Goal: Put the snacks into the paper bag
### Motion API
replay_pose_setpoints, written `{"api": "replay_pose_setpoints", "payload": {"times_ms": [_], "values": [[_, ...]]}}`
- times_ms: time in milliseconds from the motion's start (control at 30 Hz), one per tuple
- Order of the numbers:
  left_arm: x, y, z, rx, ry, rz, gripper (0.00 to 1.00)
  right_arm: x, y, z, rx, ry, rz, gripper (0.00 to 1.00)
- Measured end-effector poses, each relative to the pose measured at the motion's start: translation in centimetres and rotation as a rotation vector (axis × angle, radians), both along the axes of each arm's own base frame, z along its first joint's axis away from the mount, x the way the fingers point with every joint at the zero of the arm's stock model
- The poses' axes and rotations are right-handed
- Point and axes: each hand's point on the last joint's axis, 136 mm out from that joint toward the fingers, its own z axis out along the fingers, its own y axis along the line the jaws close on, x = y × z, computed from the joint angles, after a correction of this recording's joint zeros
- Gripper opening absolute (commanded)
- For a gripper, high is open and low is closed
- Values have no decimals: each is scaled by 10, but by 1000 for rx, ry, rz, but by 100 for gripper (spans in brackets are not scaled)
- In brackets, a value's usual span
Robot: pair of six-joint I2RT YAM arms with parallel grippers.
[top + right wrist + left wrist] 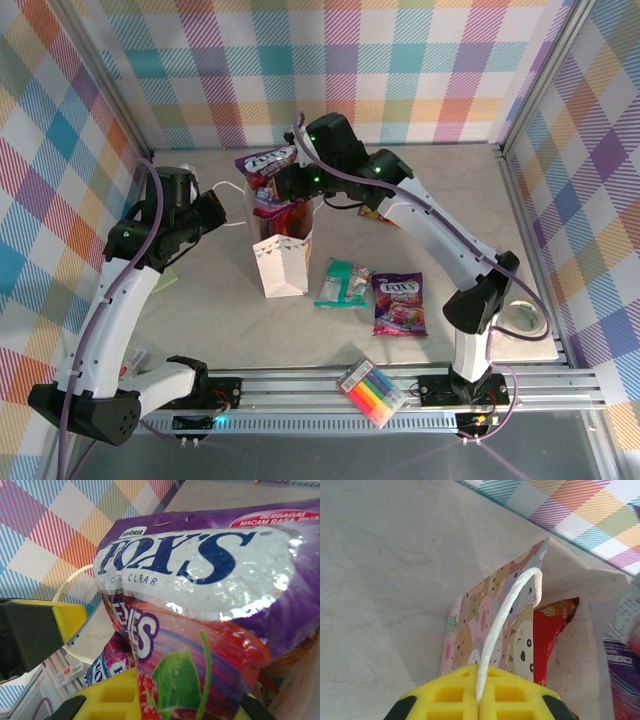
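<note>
Over the paper bag, right hand pinches purple packet, left hand its handle.

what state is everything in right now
left tool: shut on rope handle
right tool: shut on held candy bag
paper bag: upright, mouth open
red chip bag: inside paper bag
held candy bag: lifted off table
teal packet: flat on table
second candy bag: flat on table

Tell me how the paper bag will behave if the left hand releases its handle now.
Likely tippy: the paper bag stands tall on a narrow base, steadied by the left hand shut on its rope handle. Its thin paper walls probably flex when nudged. The red chip bag already inside may add a little ballast.
</note>
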Motion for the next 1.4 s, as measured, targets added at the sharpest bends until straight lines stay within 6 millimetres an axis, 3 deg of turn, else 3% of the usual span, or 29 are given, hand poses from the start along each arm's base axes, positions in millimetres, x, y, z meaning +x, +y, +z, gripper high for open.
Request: {"api": "replay_pose_setpoints", "payload": {"times_ms": [200, 700, 1033, 1400], "values": [[2, 0, -3, 7, 8, -2, 1, 4, 5, -13, -16, 21, -1, 15], [8, -2, -13, 11, 42, -6, 0, 5, 8, -22, -13, 67, -20, 18], [9, -1, -13, 13, 42, -4, 0, 10, 16, -47, -38, 115, -15, 20], [9, -1, -13, 13, 42, -4, 0, 9, 16, -53, -43, 137, -20, 22]]}}
